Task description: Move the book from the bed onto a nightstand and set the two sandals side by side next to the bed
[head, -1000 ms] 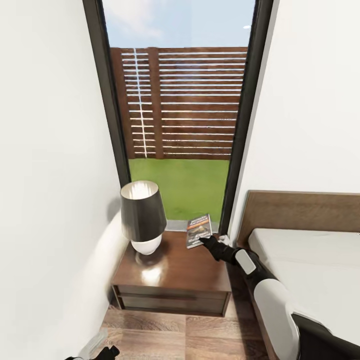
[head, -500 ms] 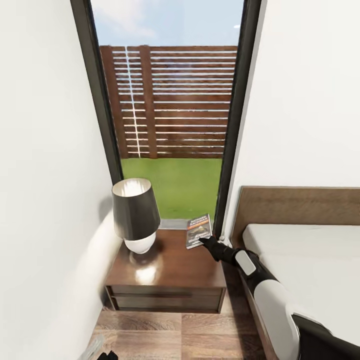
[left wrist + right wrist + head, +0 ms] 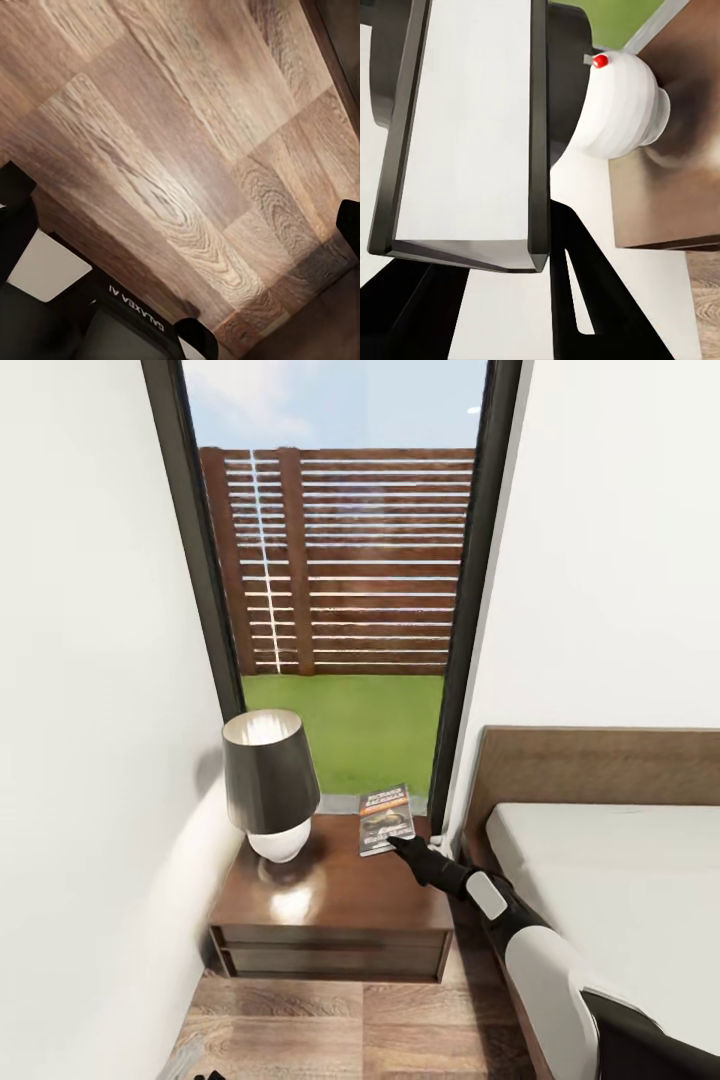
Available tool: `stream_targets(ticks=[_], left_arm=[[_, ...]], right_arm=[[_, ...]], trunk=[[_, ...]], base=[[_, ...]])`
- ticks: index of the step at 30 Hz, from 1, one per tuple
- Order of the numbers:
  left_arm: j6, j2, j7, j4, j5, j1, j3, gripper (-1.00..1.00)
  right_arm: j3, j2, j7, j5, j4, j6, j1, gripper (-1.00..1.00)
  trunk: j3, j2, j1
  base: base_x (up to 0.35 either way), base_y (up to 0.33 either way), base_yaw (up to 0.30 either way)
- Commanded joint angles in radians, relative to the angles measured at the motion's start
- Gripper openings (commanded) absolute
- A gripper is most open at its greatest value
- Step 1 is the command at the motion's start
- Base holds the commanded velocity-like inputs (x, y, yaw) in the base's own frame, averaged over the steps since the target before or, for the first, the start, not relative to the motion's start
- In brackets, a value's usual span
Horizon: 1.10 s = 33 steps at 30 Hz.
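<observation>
One book (image 3: 386, 819) sits pinched in the right tool (image 3: 397, 845) over the nightstand (image 3: 330, 890).

Head view: high and angled down across the nightstand (image 3: 330, 890) toward the tall window (image 3: 345, 560), with the bed (image 3: 610, 880) at its right edge and the right arm reaching in from the lower right. Left wrist view: low, close over the wood-plank floor (image 3: 180, 150), facing almost straight down at it. Right wrist view: very close along the edge of the book (image 3: 465, 127), facing sideways across the nightstand top (image 3: 682, 172) toward the lamp (image 3: 619, 101), which it shares with the head view (image 3: 268, 785).
</observation>
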Motion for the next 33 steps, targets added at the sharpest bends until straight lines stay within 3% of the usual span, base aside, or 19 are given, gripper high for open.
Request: stream_targets(ticks=[1, 20, 26, 33], left_arm=[[-0.001, 0.001, 0.007, -0.001, 0.009, 0.0, 0.0, 1.0], [-0.002, -0.004, 0.005, 0.0, 0.009, 0.0, 0.013, 1.0], [-0.003, 0.001, 0.006, 0.001, 0.007, 0.0, 0.013, 1.0], [-0.008, 0.003, 0.006, 0.004, 0.005, 0.0, 0.013, 1.0]], right_arm=[[-0.006, 0.001, 0.004, -0.006, 0.001, 0.008, 0.0, -1.0], [-0.01, 0.0, 0.006, -0.006, 0.005, 0.009, -0.001, -1.0], [-0.011, 0.002, -0.064, -0.008, 0.005, 0.009, -0.002, -1.0], [-0.01, 0.002, -0.092, -0.008, -0.001, 0.007, -0.002, -1.0]], trunk=[[-0.004, -0.008, 0.004], [-0.064, -0.141, 0.077], [-0.083, -0.183, 0.1], [-0.104, -0.232, 0.127]], base=[[0.0, 0.0, 0.0], [0.0, 0.0, 0.0], [0.0, 0.0, 0.0], [0.0, 0.0, 0.0]])
